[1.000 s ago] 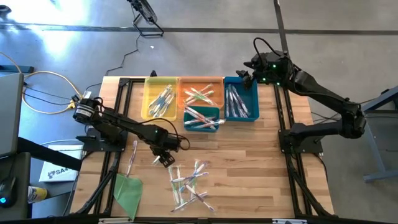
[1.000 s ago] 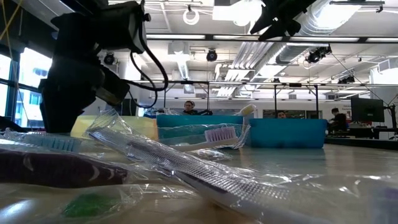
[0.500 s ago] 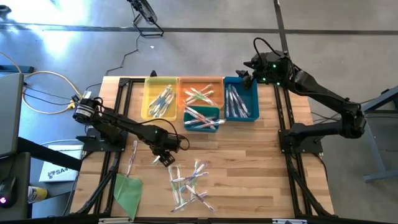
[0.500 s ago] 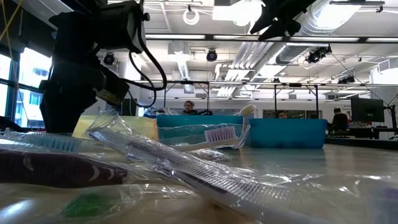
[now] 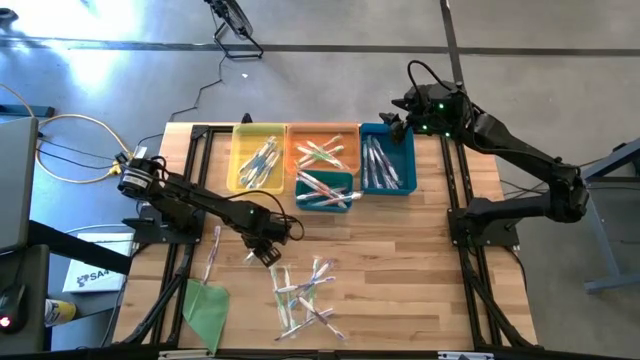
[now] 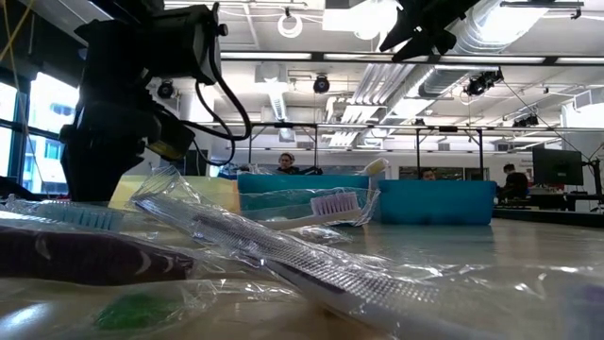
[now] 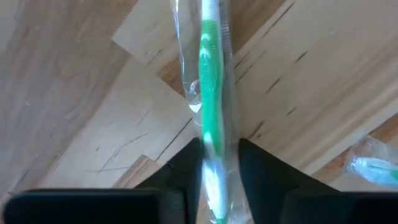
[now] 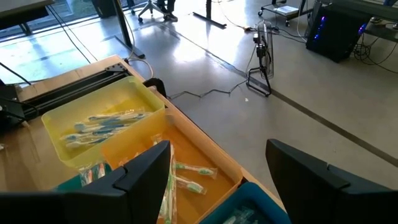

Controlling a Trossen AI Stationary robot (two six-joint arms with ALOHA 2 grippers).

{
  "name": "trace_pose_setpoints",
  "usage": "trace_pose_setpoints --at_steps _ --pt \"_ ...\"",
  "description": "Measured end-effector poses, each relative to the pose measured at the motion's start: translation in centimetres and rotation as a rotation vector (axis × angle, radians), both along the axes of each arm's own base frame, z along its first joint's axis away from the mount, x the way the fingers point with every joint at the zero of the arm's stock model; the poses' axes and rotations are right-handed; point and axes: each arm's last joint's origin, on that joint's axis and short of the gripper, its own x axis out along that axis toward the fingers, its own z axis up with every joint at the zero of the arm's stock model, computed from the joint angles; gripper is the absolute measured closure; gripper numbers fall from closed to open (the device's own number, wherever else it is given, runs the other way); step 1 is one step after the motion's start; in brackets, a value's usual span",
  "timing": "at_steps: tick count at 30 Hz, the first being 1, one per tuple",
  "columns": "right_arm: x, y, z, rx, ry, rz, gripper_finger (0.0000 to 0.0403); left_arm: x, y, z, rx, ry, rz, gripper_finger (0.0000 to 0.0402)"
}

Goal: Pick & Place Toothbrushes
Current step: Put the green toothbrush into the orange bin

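Left wrist view: left gripper (image 7: 214, 177) closed around green wrapped toothbrush (image 7: 210, 106) on table (image 7: 74, 93); right gripper (image 8: 214, 171) open above blue bin.

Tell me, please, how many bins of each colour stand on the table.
Yellow bin: 1
Orange bin: 1
Teal bin: 1
Blue bin: 1
Total: 4 bins
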Motion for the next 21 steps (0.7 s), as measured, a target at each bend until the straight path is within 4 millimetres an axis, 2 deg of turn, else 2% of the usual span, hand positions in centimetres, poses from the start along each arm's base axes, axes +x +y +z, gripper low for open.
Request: trace_pose_setpoints --at_steps 10,17,21 --pt "0.04 -0.05 0.19 -0.014 -0.015 -0.007 0.0145 0.19 -0.13 0.0 -0.041 -0.015 -0.011 0.0374" --pt "0.07 -0.07 0.28 -0.019 -0.024 -0.004 0.0145 0.35 -0.31 0.1 -0.087 -0.024 -0.024 0.0382" --pt "0.07 -0.07 0.28 -0.019 -0.024 -0.004 0.0145 0.77 -0.44 0.64 -0.094 -0.05 -0.091 0.0383"
